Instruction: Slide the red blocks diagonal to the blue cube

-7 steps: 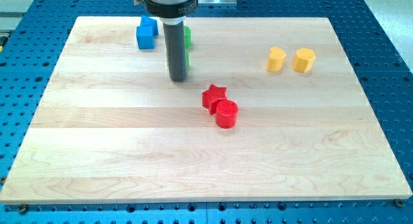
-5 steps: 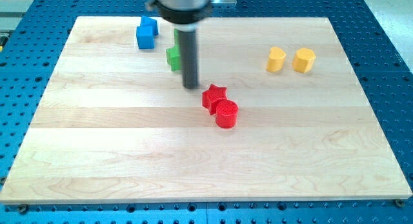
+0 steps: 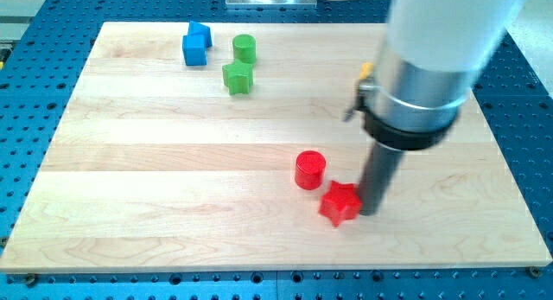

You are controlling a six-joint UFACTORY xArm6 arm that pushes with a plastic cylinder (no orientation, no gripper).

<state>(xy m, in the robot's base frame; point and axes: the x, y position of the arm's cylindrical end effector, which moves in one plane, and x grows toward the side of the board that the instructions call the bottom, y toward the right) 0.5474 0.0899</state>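
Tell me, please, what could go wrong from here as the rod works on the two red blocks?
My tip sits against the right side of the red star, while the red cylinder stands slightly apart, up and to the left. A push may move only the star and split the pair further. The star's points could make it spin off the tip. The blue cube is far off at the top left, with the green blocks near it, so a long push may drift into them.
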